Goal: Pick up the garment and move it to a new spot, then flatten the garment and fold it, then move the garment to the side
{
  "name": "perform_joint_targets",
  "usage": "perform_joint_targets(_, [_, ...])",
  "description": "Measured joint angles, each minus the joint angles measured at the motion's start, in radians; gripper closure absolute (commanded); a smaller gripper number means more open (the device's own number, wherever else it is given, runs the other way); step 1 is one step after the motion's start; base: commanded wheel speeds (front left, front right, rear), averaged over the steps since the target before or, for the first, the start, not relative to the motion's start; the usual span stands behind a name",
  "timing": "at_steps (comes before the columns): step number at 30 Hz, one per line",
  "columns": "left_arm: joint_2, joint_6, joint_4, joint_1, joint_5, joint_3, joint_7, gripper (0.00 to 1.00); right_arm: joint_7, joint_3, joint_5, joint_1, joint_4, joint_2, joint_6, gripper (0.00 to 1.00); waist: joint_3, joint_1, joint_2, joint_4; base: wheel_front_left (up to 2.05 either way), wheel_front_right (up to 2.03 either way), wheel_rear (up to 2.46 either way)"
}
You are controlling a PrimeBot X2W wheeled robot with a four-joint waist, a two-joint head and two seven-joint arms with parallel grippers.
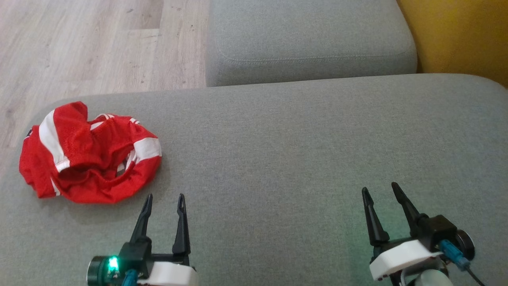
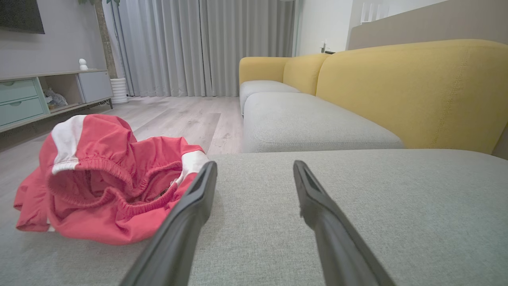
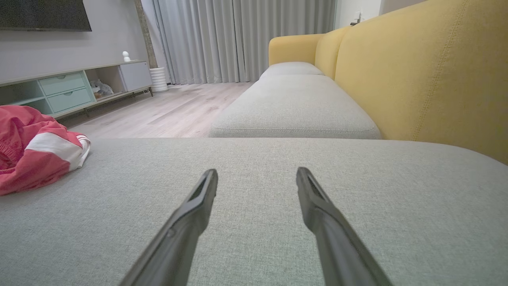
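The garment (image 1: 89,153), red shorts with white bands, lies crumpled near the left edge of the grey sofa cushion (image 1: 297,151), just ahead and left of the left hand (image 1: 165,196). That hand and the right hand (image 1: 379,187) are both spread, holding nothing. A glancing push could slide the garment off onto the floor (image 1: 79,47), and a shallow pinch may catch one layer only. The heap's long axis runs roughly crosswise, with its elastic waist gaping towards the left hand.
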State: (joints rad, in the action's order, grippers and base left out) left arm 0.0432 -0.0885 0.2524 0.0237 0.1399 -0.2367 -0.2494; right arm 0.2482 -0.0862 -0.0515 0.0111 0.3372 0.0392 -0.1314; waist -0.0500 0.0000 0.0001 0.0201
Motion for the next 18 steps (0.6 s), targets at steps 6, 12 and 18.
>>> perform_joint_targets(6, [0.0, 0.006, 0.007, -0.001, 0.0, 0.01, 0.0, 0.0, 0.0, 0.004, 0.0, 0.0, 0.001, 0.0, 0.0, 0.0, -0.001, 0.0, 0.0, -0.001, 0.0, 0.0, 0.0])
perform_joint_targets(12, [0.0, 0.009, 0.012, -0.009, 0.0, 0.01, 0.0, 0.0, 0.0, 0.03, -0.002, 0.0, 0.003, 0.0, 0.0, 0.0, 0.002, 0.0, 0.0, 0.019, 0.0, 0.0, 0.0])
perform_joint_targets(18, [0.001, 0.0, 0.009, -0.02, 0.0, 0.002, 0.0, 0.0, 0.0, 0.04, -0.003, -0.001, -0.002, 0.001, 0.0, 0.0, 0.011, 0.0, 0.0, 0.081, 0.0, 0.0, 0.0])
